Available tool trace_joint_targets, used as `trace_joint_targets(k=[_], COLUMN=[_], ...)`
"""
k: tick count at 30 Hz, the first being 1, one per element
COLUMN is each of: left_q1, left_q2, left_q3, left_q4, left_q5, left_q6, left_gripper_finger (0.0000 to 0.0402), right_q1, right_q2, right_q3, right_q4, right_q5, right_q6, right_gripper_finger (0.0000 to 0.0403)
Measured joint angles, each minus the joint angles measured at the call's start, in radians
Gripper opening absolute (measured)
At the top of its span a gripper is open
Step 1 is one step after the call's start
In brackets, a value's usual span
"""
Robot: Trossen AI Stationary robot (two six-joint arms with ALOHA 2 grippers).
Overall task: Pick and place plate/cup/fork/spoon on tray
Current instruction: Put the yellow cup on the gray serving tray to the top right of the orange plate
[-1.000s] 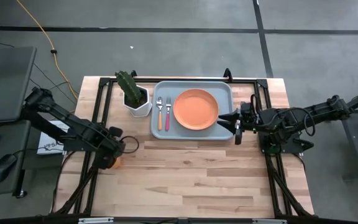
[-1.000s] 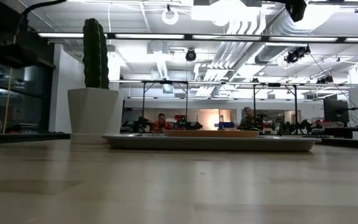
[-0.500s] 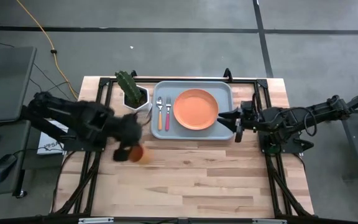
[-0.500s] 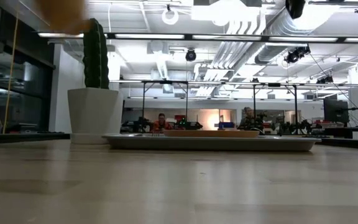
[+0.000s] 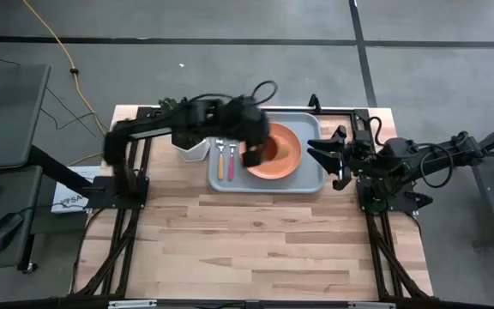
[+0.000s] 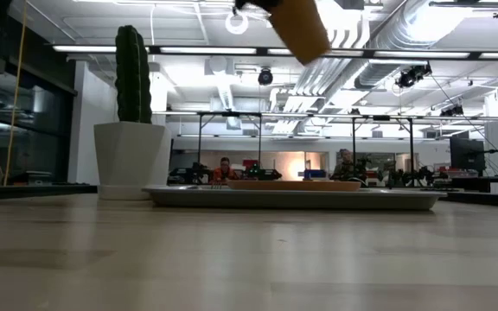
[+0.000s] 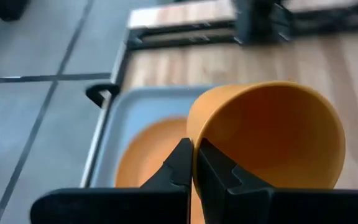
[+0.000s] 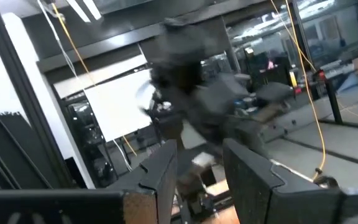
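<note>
My left gripper (image 5: pixel 249 154) is shut on the small orange cup (image 5: pixel 258 153), high above the orange plate (image 5: pixel 286 148) on the pale blue-grey tray (image 5: pixel 309 125). In the low view the cup (image 6: pixel 301 26) hangs tilted, well above the tray (image 6: pixel 292 199). The orange-handled spoon (image 5: pixel 220 163) and the pink-handled fork (image 5: pixel 231 163) lie side by side on the tray's left part. My right gripper (image 5: pixel 328 160) is open and empty just off the tray's right edge. My left gripper pinches the cup's wall at its rim (image 7: pixel 191 140): one finger looks to be inside the cup and one outside. The cup is lifted clear and tilted, over the plate (image 7: pixel 148 155).
A white pot with a green cactus (image 5: pixel 189 144) stands left of the tray at the table's far side, partly under my left arm. It also shows in the low view (image 6: pixel 132 160). Bare wood lies toward the near edge (image 5: pixel 256 249).
My left gripper has lifted the cup from the table's left side and swung it up, toward the right and far edges, until it hangs over the plate. My right gripper has risen a little.
</note>
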Motion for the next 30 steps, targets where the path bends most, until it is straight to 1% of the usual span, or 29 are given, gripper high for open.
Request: trace_joint_targets(k=[3, 7, 10, 12, 15, 17, 19, 21, 23, 25, 30], left_q1=[0.046, 0.087, 0.109, 0.12, 0.131, 0.132, 0.125, 0.113, 0.1, 0.089, 0.077], left_q2=[0.102, 0.205, 0.246, 0.261, 0.271, 0.272, 0.271, 0.271, 0.271, 0.272, 0.271], left_q3=[0.043, 0.069, 0.07, 0.07, 0.07, 0.07, 0.07, 0.07, 0.071, 0.071, 0.071], left_q4=[0.095, 0.146, 0.134, 0.118, 0.112, 0.119, 0.143, 0.167, 0.188, 0.196, 0.197], left_q5=[0.001, 0.006, 0.003, -0.011, -0.049, -0.07, -0.079, -0.077, -0.074, -0.076, -0.089], left_q6=[-0.001, -0.064, -0.156, -0.23, -0.339, -0.382, -0.397, -0.404, -0.409, -0.411, -0.419], left_gripper_finger=[0.0, 0.0, 0.0, 0.0, 0.0, 0.0, 0.0, 0.0, 0.0, 0.0, 0.0], right_q1=[0.0, 0.0, 0.0, 0.0, -0.014, -0.043, -0.082, -0.13, -0.178, -0.218, -0.281], right_q2=[0.0, 0.001, 0.002, 0.001, 0.01, 0.028, 0.059, 0.105, 0.161, 0.217, 0.323], right_q3=[0.0, 0.0, 0.0, 0.001, 0.042, 0.086, 0.138, 0.19, 0.237, 0.286, 0.405], right_q4=[0.005, -0.009, -0.074, -0.175, -0.451, -0.648, -0.809, -0.92, -0.993, -1.055, -1.224], right_q5=[0.004, 0.028, 0.103, 0.188, 0.312, 0.336, 0.326, 0.277, 0.211, 0.178, 0.172], right_q6=[-0.004, 0.01, 0.085, 0.171, 0.366, 0.535, 0.689, 0.766, 0.784, 0.785, 0.797], right_gripper_finger=[0.0122, 0.0122, 0.0122, 0.0122, 0.0122, 0.0122, 0.0122, 0.0122, 0.0122, 0.0122, 0.0122])
